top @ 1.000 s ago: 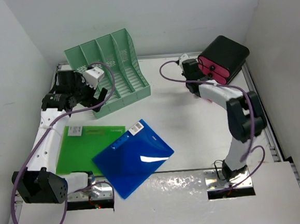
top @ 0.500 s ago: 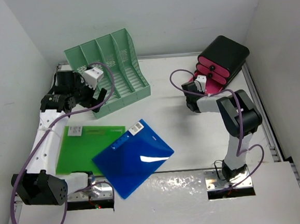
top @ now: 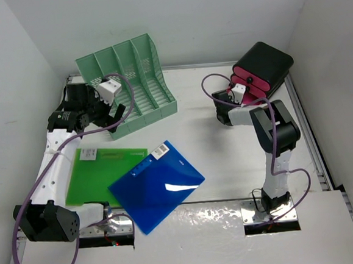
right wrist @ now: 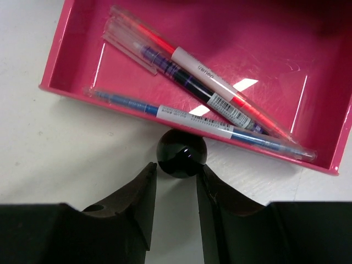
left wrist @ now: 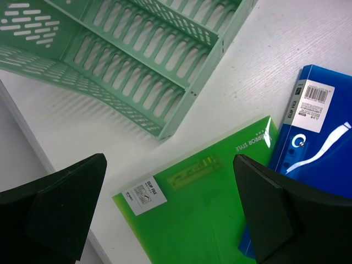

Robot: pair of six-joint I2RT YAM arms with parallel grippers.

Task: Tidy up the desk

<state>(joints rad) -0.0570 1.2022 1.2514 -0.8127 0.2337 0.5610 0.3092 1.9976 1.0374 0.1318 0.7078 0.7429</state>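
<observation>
On desk (top: 194,124), far right: right gripper (right wrist: 176,173) pushing drawer knob (right wrist: 181,151) (pens (right wrist: 220,104) inside).
Left side: left gripper (left wrist: 168,165) spread wide above green folder (left wrist: 209,220).

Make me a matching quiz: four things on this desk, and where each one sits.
Things:
1. rack
2. green folder
3. blue folder
4. pens

Places:
A. in the pink drawer
B. lying partly on another folder
C. far-left corner of the desk
D. partly under another folder

Pairs: 1-C, 2-D, 3-B, 4-A
</observation>
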